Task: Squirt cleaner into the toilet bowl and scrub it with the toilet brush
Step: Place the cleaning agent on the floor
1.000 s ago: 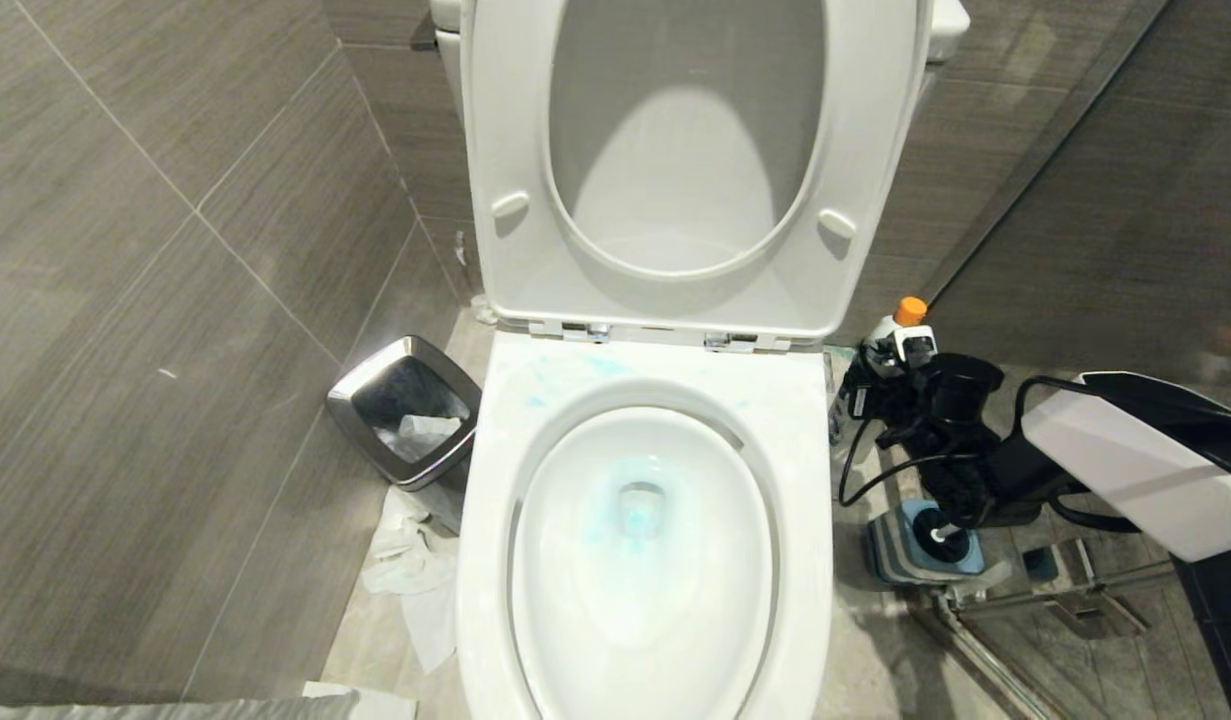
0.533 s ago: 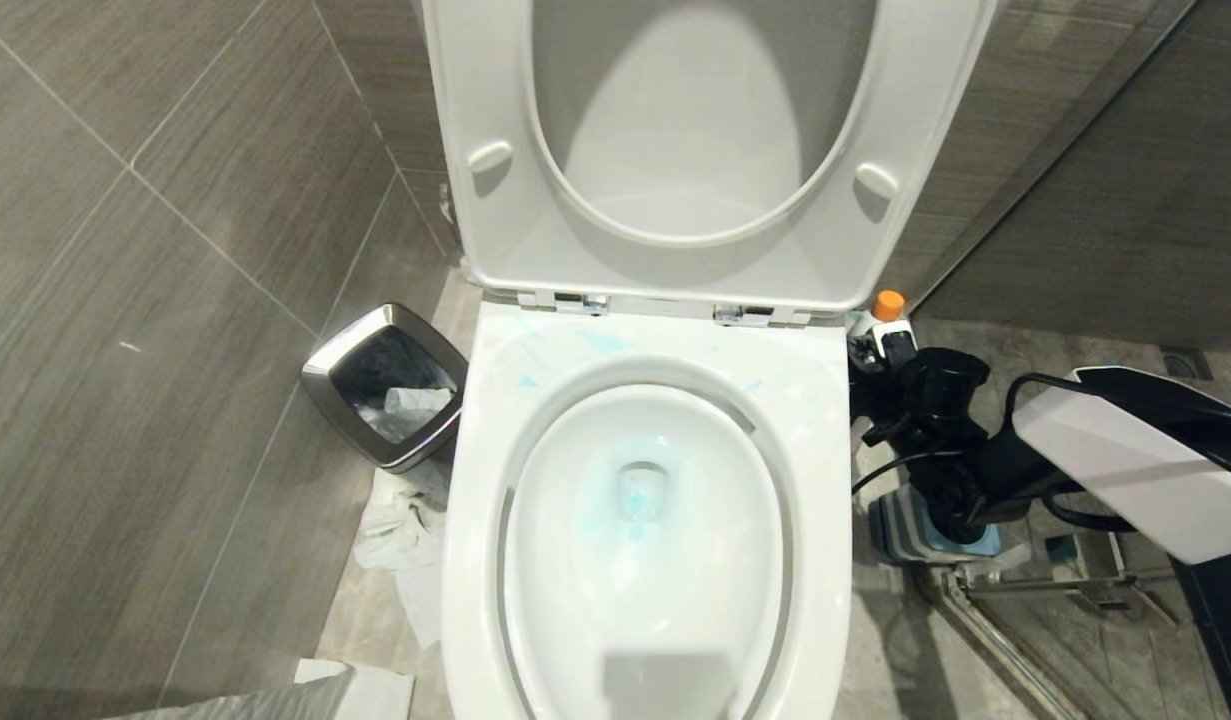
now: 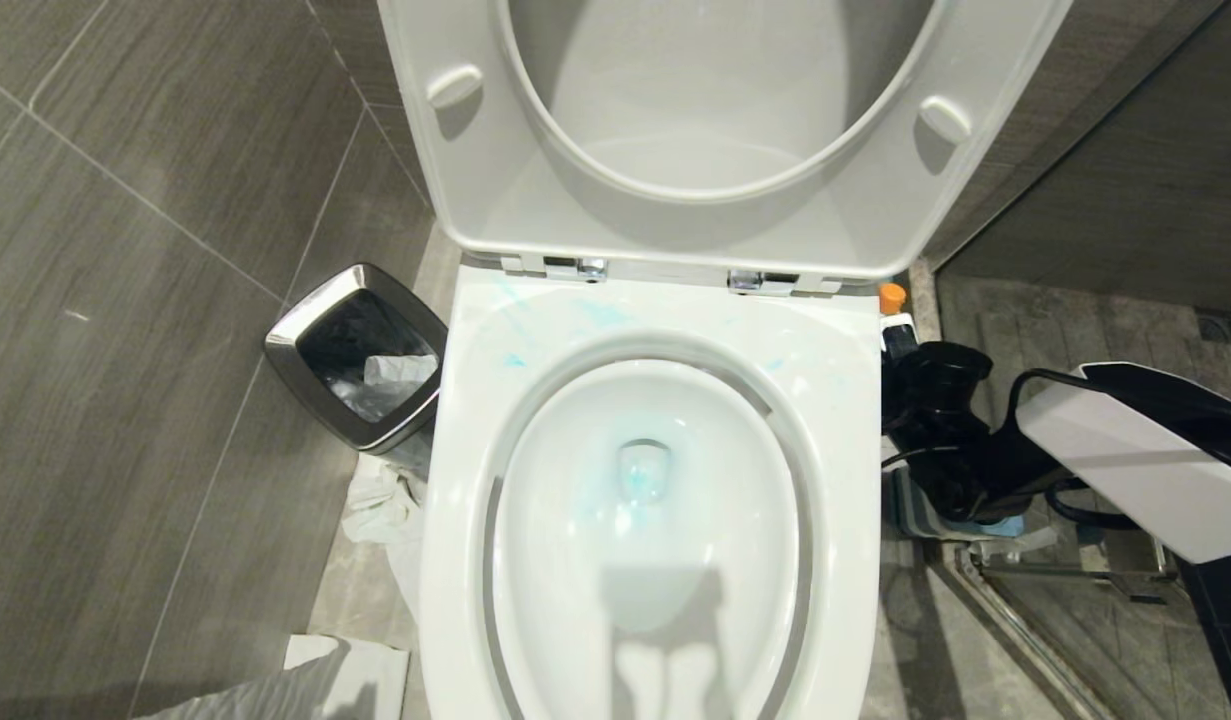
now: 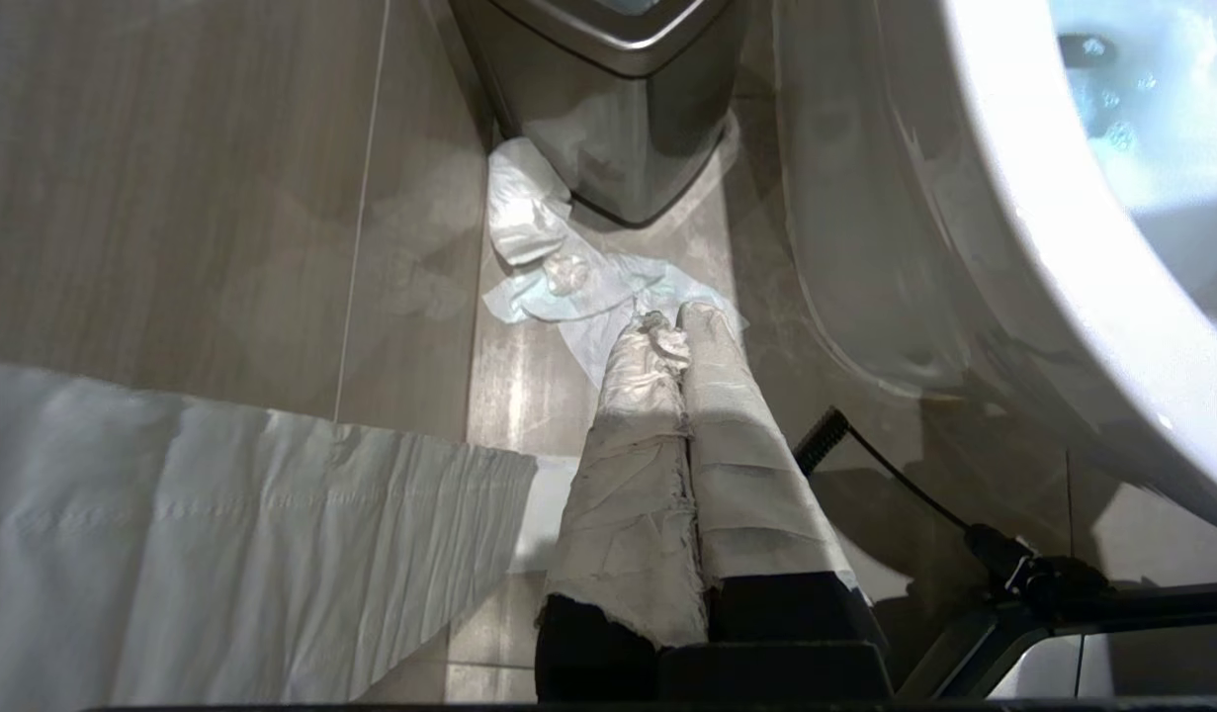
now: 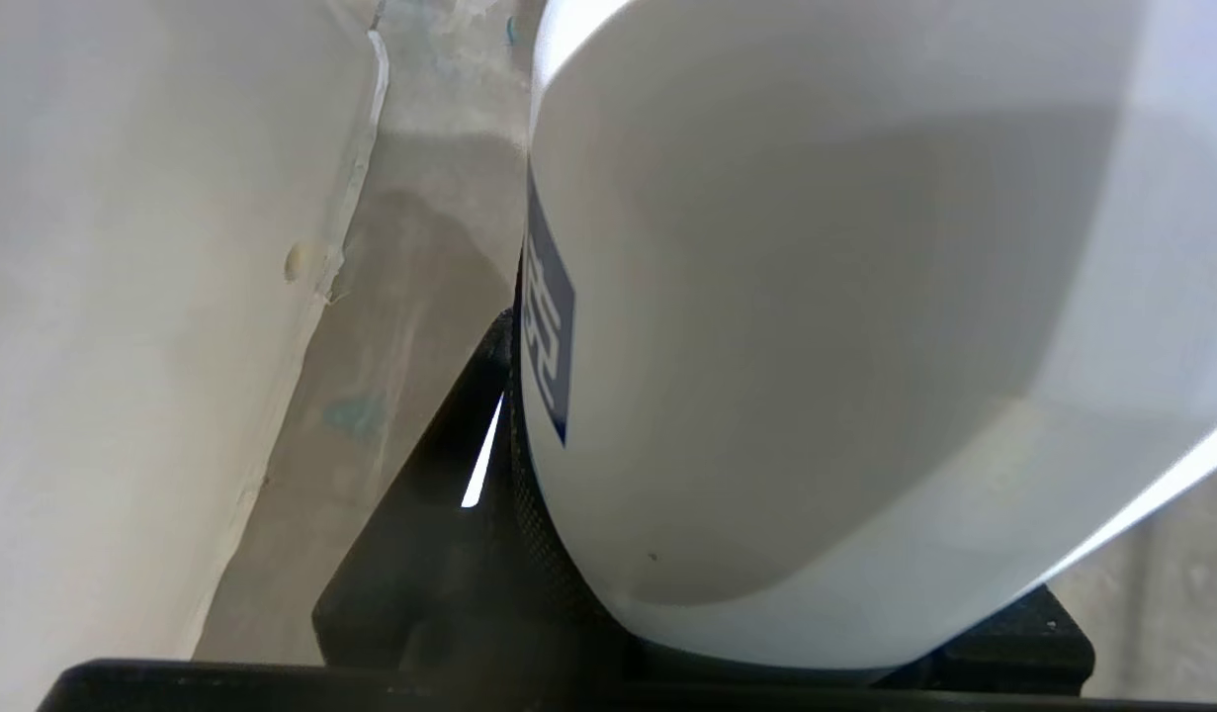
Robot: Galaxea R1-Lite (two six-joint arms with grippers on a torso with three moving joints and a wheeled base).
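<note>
The white toilet bowl (image 3: 665, 330) fills the middle of the head view, seat and lid raised. Turquoise streaks mark its rim and the water. To its right, low beside the rim, my right gripper (image 3: 903, 345) is shut on the cleaner (image 3: 892, 297), whose orange cap shows above the black fingers. The bottle's whitish body (image 5: 816, 297) fills the right wrist view, next to the bowl's outer wall. Under that arm peeks the blue-and-grey holder (image 3: 915, 510) of the toilet brush; its handle is hidden. My left gripper (image 4: 675, 321) hangs shut and empty over the floor left of the bowl (image 4: 1013, 198).
A steel-rimmed waste bin (image 3: 355, 355) stands on the floor left of the toilet, with crumpled tissue (image 3: 380, 510) at its foot. A white paper sheet (image 4: 173, 514) hangs near the left arm. A metal rail (image 3: 1055, 570) and a floor drain (image 3: 1220, 325) lie to the right.
The head camera has tipped down and closer, so the whole scene has shifted and the toilet looks larger. A shadow now falls on the bowl's front. Both grippers keep their grip states.
</note>
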